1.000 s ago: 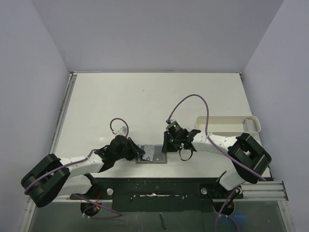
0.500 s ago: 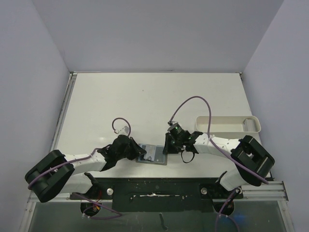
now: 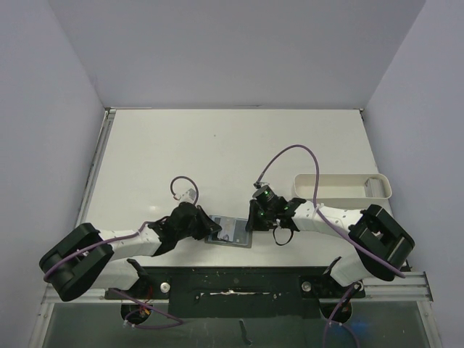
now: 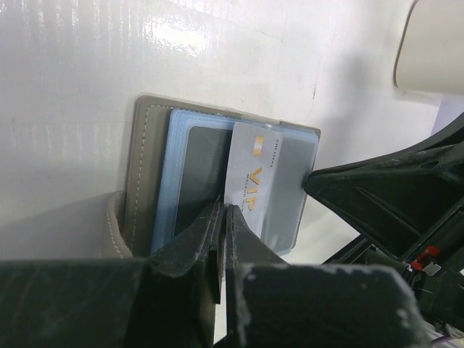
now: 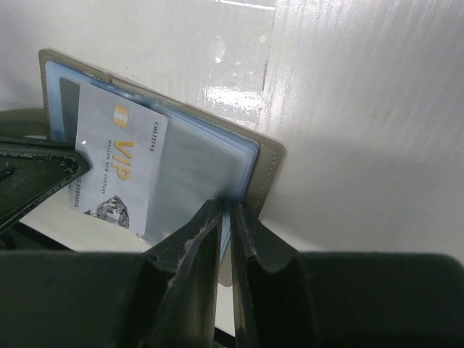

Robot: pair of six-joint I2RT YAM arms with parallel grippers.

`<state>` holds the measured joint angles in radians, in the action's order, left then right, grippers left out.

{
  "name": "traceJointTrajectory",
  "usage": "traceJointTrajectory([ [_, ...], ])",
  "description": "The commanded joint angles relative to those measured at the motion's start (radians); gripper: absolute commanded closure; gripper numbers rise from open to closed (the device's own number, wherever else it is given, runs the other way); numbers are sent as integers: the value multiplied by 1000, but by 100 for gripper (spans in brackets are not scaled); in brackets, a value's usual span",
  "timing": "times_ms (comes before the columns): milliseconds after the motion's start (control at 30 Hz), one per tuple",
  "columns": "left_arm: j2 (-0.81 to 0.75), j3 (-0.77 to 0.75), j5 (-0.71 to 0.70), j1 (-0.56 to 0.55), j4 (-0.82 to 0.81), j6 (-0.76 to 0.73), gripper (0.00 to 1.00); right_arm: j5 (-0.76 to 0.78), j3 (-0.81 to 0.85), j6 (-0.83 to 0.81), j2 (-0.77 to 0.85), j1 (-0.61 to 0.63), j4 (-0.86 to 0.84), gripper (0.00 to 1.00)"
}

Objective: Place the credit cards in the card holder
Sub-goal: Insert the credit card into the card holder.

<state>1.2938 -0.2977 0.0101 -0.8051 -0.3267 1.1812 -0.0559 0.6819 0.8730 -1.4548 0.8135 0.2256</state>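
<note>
The card holder [image 3: 233,233] lies open near the table's front edge, olive cover [image 4: 141,159] down and light blue sleeves [image 5: 196,163] up. A dark credit card [image 4: 201,163] sits inside a sleeve. A pale grey credit card marked VIP [image 4: 255,177] lies slanted across the sleeves, partly tucked in. My left gripper [image 4: 223,216] is shut on that card's near edge. My right gripper [image 5: 230,212] is shut on the edge of the blue sleeves at the holder's opposite side. The two grippers face each other across the holder [image 5: 267,170].
A white oblong tray [image 3: 341,188] stands to the right, behind the right arm, and its corner [image 4: 433,51] shows in the left wrist view. A dark rail [image 3: 232,279] runs along the table's front edge just below the holder.
Both arms have shifted slightly, the left elbow moving right. The pale card has slid a little further over the sleeves. Both grips are unchanged.
</note>
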Motion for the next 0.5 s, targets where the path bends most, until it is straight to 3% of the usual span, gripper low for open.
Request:
traceJointTrajectory([
  [0, -20, -4, -21, -18, -33, -24, 100, 4, -11, 23, 19, 15, -39, 87],
  [133, -21, 38, -23, -21, -126, -47, 100, 2, -17, 33, 20, 15, -52, 87],
  [467, -72, -3, 21, -17, -28, -153, 100, 5, -27, 38, 34, 15, -50, 88],
])
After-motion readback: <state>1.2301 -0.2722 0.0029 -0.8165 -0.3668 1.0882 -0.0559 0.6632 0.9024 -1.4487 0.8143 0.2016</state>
